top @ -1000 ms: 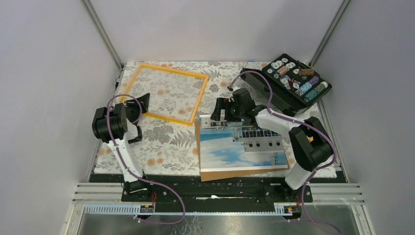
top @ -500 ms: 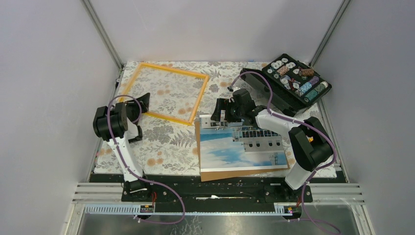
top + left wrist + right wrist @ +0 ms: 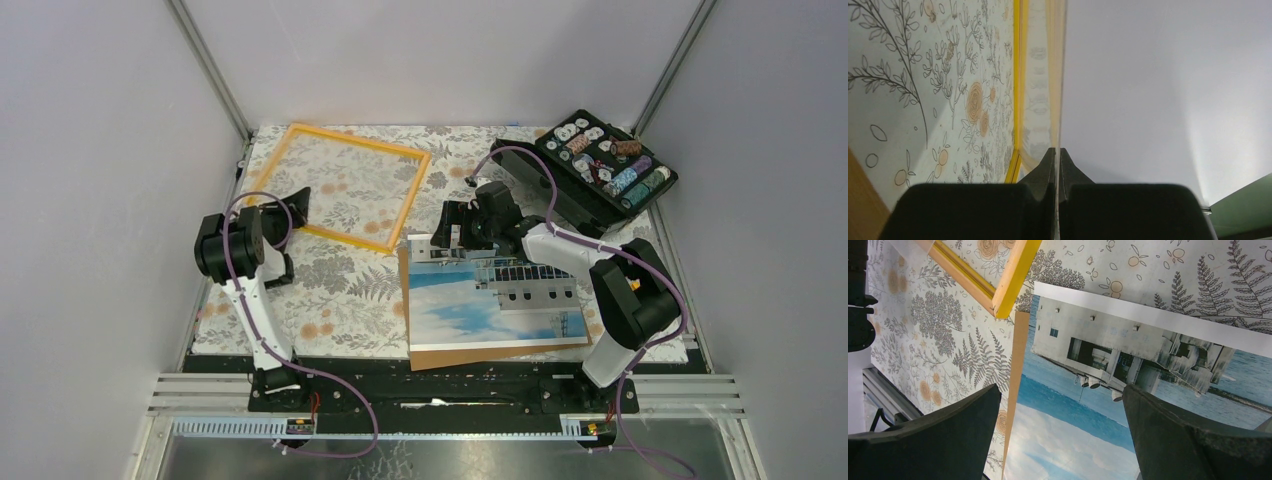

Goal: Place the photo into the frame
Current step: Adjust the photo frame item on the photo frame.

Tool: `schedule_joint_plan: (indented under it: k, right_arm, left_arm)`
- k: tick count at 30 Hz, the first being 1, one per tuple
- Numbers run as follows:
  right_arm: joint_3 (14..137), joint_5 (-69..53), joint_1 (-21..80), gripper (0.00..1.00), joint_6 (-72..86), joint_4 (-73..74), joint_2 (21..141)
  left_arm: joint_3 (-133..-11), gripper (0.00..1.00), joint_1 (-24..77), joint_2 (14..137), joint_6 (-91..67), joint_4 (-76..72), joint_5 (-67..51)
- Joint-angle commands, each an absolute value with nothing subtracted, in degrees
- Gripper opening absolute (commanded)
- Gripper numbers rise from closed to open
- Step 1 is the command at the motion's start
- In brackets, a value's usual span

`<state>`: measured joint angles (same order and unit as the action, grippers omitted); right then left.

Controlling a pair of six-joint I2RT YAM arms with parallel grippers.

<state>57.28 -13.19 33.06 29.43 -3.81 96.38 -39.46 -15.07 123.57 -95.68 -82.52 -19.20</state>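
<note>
The left hand, pinched shut on the frame at its near-left edge, has nudged it slightly right across the surface. The right hand stays spread wide above the far edge of the photo, which lies unmoved just beside the frame.

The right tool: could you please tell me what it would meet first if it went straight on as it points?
Most likely the large rectangular photo print of blue sky and a white building, lying straight ahead of the open right tool; how far off is unclear.
</note>
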Motion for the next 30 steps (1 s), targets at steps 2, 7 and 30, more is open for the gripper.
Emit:
schedule_joint_plan:
  k: [2,7,30]
  right_arm:
    - [57.0,-14.1,33.1,1.00,29.6,-6.3,96.4]
    - [57.0,-14.3,33.1,1.00,29.7,-6.4,96.5]
    - [61.2,-12.8,33.1,0.95,31.2,-3.7,102.0]
  left_arm:
    - [-41.2,0.00,-13.9,125.5,-96.9,-92.4,-18.5]
    - [-40.5,0.00,-13.8,126.9,-97.4,-92.4,-18.2]
    - [-42.2,0.12,-14.5,131.0,-94.4,-87.2,-20.5]
